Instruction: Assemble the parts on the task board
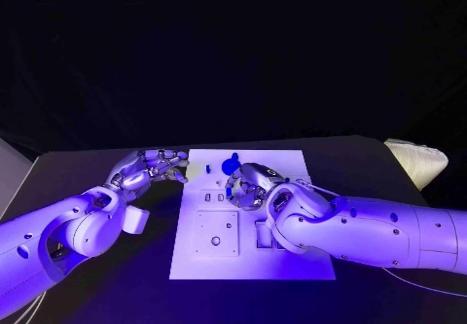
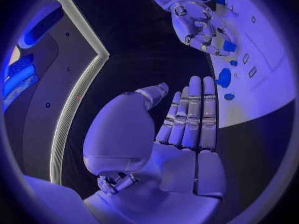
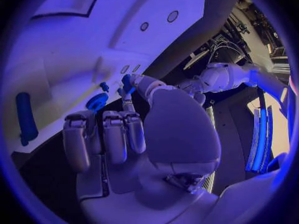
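The white task board (image 1: 200, 260) lies in the middle of the black table. My right hand (image 1: 251, 183) hovers over its far half and pinches a small blue part (image 3: 126, 83) between thumb and a finger; the same part (image 2: 229, 46) sits at its fingertips just above the board. A round blue part (image 1: 231, 165) and a tiny blue part (image 1: 208, 167) lie on the board just beyond that hand. A long blue bar (image 3: 25, 117) lies on the board too. My left hand (image 1: 146, 170) is off the board's left edge, its fingers (image 2: 190, 114) partly curled and holding nothing.
A square raised plate with a hole (image 1: 216, 233) and small slots (image 1: 206, 197) mark the board's near half. A pale ribbed object (image 1: 418, 160) sits at the table's far right corner. My right forearm (image 1: 370, 229) covers the board's right near side.
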Motion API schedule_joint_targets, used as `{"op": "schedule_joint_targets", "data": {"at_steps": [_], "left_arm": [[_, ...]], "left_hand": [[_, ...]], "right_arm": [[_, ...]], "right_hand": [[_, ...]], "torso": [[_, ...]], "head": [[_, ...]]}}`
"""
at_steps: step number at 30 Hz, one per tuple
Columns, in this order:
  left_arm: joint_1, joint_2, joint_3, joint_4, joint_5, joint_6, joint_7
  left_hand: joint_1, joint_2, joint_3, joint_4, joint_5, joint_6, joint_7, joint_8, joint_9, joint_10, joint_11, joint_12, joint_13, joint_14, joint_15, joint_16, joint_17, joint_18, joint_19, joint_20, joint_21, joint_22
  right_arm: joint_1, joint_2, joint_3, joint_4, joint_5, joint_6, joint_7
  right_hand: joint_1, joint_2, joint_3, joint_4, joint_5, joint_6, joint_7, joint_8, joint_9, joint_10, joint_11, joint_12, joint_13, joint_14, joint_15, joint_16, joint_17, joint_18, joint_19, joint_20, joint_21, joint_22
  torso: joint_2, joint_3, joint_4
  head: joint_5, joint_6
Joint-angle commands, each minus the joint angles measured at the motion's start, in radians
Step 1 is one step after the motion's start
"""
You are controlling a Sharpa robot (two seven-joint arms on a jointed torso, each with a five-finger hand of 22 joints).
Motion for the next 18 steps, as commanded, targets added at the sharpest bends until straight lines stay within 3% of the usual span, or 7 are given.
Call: {"op": "schedule_joint_targets", "data": {"at_steps": [1,18], "left_arm": [[0.000,0.003,0.001,0.001,-0.003,0.014,0.004],[-0.001,0.004,0.001,-0.002,-0.003,0.016,0.004]], "left_hand": [[0.005,0.001,0.000,-0.008,0.003,-0.002,0.015,-0.006,0.002,-0.005,0.001,0.000,0.001,-0.008,0.001,0.007,0.000,0.009,-0.009,0.003,0.006,0.003],[0.005,0.001,0.000,-0.008,0.003,-0.002,0.015,-0.006,0.002,-0.005,0.001,0.000,0.001,-0.008,0.001,0.007,0.000,0.009,-0.009,0.003,0.006,0.003]], "right_arm": [[-0.006,0.007,0.000,-0.002,-0.045,-0.009,-0.035],[-0.021,0.037,-0.001,-0.031,-0.098,-0.015,-0.053]], "right_hand": [[-0.008,0.002,0.005,-0.001,0.006,0.007,0.003,0.005,0.013,0.094,-0.004,0.000,0.254,0.101,0.001,0.003,0.250,-0.007,0.105,-0.005,0.004,0.263],[-0.017,-0.009,0.003,-0.004,0.006,0.005,0.004,0.007,0.014,0.093,-0.003,-0.001,0.253,0.101,0.003,0.003,0.249,-0.007,0.105,-0.003,0.004,0.263]], "torso": [[0.001,-0.0004,0.0002],[0.000,-0.0006,-0.0008]], "head": [[0.002,-0.002],[0.005,-0.006]]}}
